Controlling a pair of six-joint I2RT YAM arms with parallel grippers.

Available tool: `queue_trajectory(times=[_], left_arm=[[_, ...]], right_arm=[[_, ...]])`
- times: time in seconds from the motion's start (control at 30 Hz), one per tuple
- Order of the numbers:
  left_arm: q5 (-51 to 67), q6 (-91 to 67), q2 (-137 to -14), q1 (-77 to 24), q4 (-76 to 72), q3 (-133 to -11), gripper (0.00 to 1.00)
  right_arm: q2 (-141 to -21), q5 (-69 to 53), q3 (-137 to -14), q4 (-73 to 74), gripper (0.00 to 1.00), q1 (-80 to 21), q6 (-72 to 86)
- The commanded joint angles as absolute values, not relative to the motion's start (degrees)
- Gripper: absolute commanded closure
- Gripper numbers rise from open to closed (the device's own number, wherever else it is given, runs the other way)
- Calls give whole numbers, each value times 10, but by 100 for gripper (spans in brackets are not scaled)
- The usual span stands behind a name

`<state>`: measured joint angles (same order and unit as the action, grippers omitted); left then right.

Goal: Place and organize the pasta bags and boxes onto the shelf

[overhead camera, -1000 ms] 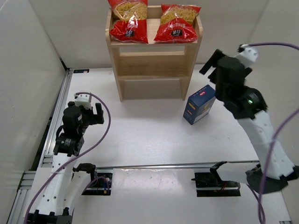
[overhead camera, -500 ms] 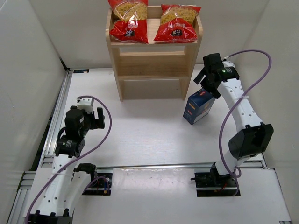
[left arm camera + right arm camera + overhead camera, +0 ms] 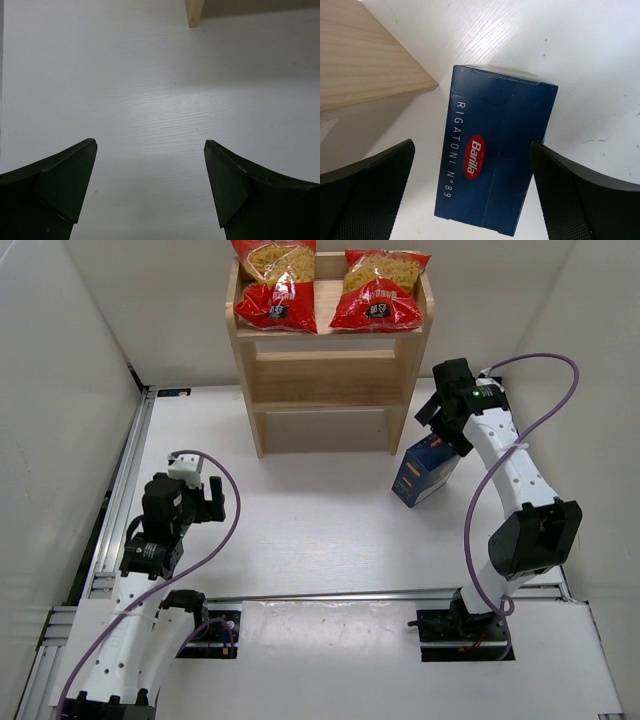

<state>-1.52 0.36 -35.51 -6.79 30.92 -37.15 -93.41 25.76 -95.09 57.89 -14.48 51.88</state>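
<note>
The dark blue pasta box (image 3: 424,471) stands on the white table just right of the wooden shelf (image 3: 327,370). In the right wrist view the box (image 3: 495,155) shows its red oval label. My right gripper (image 3: 440,422) is open, just above the box, its fingers (image 3: 375,192) straddling it without touching. Two red pasta bags lie on the top tier, one on the left (image 3: 275,282) and one on the right (image 3: 380,288). My left gripper (image 3: 205,502) is open and empty over bare table (image 3: 150,100) at the left.
The shelf's middle and bottom tiers hold nothing. A corner of the shelf's foot shows in the left wrist view (image 3: 195,12) and its side panel in the right wrist view (image 3: 365,60). White walls close in the table, with a metal rail (image 3: 115,505) along the left edge.
My right arm came down and turned, bringing its open gripper over the blue box. My left gripper drifted slightly toward the near edge.
</note>
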Motion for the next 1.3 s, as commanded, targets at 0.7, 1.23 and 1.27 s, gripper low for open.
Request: queue_trajectory(times=[0.7, 1.23, 1.27], left_arm=[[3, 0, -345, -63, 316, -342, 0], [-3, 0, -333, -63, 326, -330, 0], [-3, 0, -333, -63, 326, -330, 0]], right_arm=[[-963, 237, -988, 646, 0, -156, 554], [-985, 238, -953, 644, 0, -163, 639], [-985, 238, -953, 644, 0, -163, 639]])
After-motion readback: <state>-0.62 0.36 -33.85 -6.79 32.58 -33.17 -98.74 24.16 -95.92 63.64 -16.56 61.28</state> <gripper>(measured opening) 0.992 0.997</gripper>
